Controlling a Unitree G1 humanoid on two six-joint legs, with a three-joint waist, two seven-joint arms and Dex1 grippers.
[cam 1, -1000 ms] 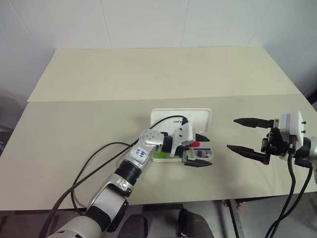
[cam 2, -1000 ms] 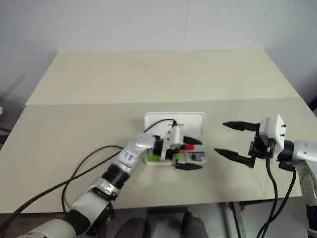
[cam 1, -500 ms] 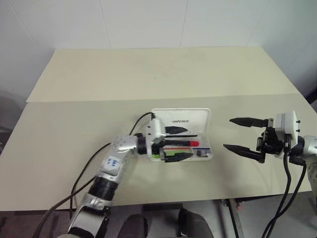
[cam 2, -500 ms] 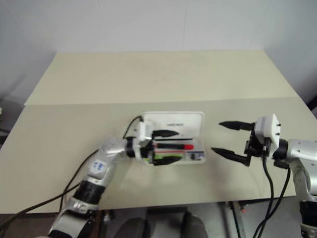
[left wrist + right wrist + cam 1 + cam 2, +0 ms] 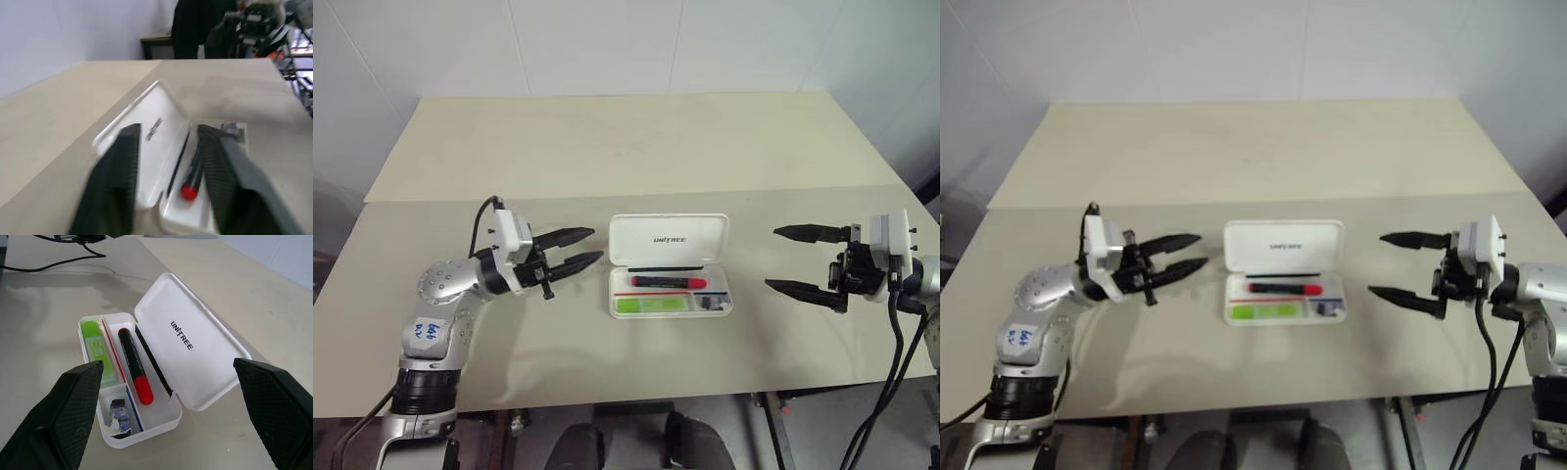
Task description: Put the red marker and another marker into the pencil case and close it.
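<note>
Pencil case (image 5: 670, 238) sitting open mid-table, lid flipped up flat toward the far side, UNITREE lettering showing. Red marker (image 5: 668, 282) lying in the tray's back slot, red cap toward the robot's right. Green marker (image 5: 651, 305) in the front slot right beside it, thin divider between. Some small dark bits (image 5: 119, 410) in the little corner compartment, can't really tell what.

Left gripper (image 5: 581, 249) off to the case's left, empty, fingers only narrowly apart, pointing at the case. Right gripper (image 5: 797, 259) off to the right, jaws spread wide, nothing held, also aimed at the case. Pale table (image 5: 607, 147) underneath.
</note>
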